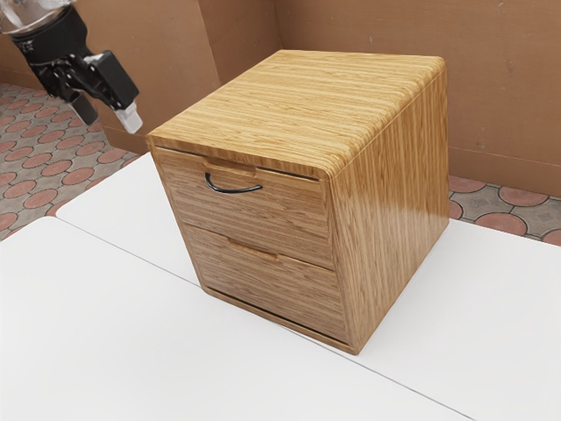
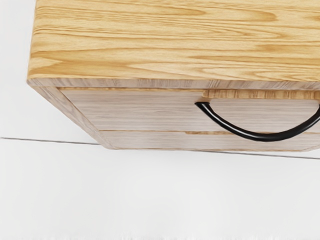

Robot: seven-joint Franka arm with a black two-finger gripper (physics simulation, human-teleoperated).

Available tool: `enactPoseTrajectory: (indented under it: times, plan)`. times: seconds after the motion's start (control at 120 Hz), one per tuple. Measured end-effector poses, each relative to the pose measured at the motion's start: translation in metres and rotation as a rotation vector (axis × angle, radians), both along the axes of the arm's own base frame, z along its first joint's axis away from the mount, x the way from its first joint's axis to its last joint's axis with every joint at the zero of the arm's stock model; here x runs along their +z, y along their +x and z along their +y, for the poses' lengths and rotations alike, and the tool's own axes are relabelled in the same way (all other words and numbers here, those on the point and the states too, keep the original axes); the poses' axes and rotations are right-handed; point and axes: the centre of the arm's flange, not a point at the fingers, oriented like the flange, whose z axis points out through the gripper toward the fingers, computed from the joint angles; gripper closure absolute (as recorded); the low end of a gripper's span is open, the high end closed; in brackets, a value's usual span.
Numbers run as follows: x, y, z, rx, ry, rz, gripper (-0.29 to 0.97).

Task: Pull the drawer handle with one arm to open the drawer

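Gripper (image 1: 107, 107) hangs high, holding nothing; spread or closed, can't tell. The handle (image 1: 232, 186) (image 2: 260, 131) sits on the top drawer (image 1: 263, 215), well apart, ahead of and below the gripper, its long axis level across the front.

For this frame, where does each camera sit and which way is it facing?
Exterior view: beside the table, raised, looking down at the front corner of the wooden cabinet; the gripper hangs at the exterior view's upper left.
Wrist view: on the hand, above and in front of the cabinet, looking down over its top edge at the black handle.
Both views share the cabinet, the handle and the white table.
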Motion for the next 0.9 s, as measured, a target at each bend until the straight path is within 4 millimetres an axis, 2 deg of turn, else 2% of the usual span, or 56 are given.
enactPoseTrajectory:
  times: [0.233,0.333,0.375,0.4,0.442,0.525,0.608,0.65,0.85,0.9]
  plan:
    - [-0.027,0.010,0.016,0.002,0.052,0.087,0.00]
    - [-0.044,0.028,0.016,-0.180,0.064,0.087,0.00]
    - [-0.062,0.032,0.009,-0.283,0.057,0.082,0.00]
    - [-0.070,0.027,0.001,-0.343,0.068,0.079,0.00]
    - [-0.068,0.006,-0.007,-0.429,0.106,0.052,0.00]
    - [-0.065,-0.020,0.014,-0.527,0.159,0.004,0.00]
    - [-0.085,-0.033,0.013,-0.701,0.141,-0.075,0.00]
    - [-0.089,-0.043,0.015,-0.771,0.141,-0.142,0.00]
    - [-0.087,-0.035,0.013,-1.012,0.264,-0.294,0.00]
    - [-0.095,-0.031,0.012,-1.058,0.291,-0.307,0.00]
